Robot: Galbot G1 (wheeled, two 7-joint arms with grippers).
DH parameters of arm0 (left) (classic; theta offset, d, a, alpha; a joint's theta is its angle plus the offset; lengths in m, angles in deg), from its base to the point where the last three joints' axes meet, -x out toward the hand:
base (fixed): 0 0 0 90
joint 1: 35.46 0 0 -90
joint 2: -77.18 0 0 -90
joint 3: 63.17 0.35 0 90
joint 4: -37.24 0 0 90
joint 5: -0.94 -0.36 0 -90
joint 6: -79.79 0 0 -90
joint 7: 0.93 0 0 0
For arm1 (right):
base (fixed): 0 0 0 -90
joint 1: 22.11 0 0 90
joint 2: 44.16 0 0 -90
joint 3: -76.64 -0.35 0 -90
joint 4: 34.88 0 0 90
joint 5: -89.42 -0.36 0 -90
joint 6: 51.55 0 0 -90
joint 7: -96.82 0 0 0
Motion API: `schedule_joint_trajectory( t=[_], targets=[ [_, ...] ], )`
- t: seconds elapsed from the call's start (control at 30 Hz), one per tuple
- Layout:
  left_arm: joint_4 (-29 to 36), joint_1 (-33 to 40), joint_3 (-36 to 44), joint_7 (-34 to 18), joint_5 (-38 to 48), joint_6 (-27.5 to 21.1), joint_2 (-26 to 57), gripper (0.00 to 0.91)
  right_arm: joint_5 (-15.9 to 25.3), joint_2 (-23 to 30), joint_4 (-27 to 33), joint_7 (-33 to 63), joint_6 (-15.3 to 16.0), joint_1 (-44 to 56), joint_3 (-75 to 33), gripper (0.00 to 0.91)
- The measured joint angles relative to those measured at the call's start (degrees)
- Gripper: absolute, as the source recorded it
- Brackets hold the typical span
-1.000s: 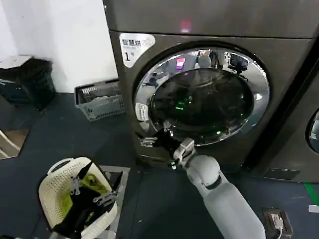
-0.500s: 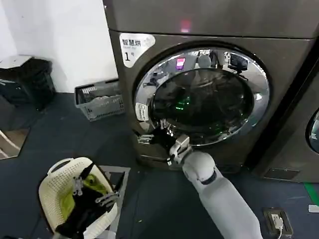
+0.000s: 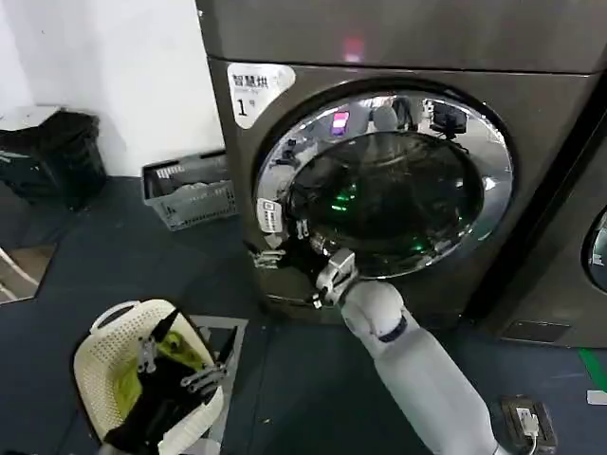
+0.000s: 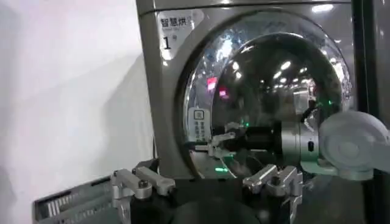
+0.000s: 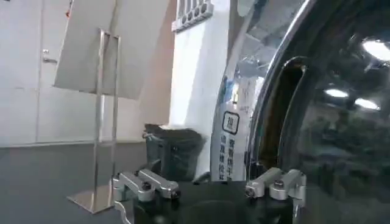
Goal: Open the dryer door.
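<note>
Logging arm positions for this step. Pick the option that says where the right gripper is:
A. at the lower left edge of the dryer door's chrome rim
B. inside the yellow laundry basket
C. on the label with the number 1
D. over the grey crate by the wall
A: in the head view the right gripper sits at the lower left of the dryer door, by its chrome rim, while the left gripper hangs over the yellow basket.

Dryer door point(image 3: 384, 180) – chrome rim, dark glass – on a grey-brown machine point(image 3: 531, 142)
</note>
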Motion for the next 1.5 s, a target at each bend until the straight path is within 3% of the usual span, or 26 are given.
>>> schedule_joint_trajectory(
  t=[0.47,0.7,1.0,1.5],
  targets=[
    [-0.1,0.3,-0.2,-0.1,0.4,-0.5,0.2,0.907,-1.4,-1.2,-0.7,-6.9,-0.4,0.2,-0.3,0.907],
    [-0.9,1.3,-1.6,-0.1,2.2,-1.4,0.4,0.907,-4.0,-3.1,-3.1,-14.0,-0.1,2.0,-1.8,0.907],
    [-1.4,3.5,-6.7,0.6,8.6,-4.2,1.8,0.907,-6.4,-6.5,-5.7,-21.5,-1.4,3.8,-3.5,0.907],
    [-5.6,9.2,-14.8,0.3,13.9,-4.7,5.1,0.907,-8.7,-11.3,-11.7,-32.4,-0.8,7.5,-7.3,0.907]
  ],
)
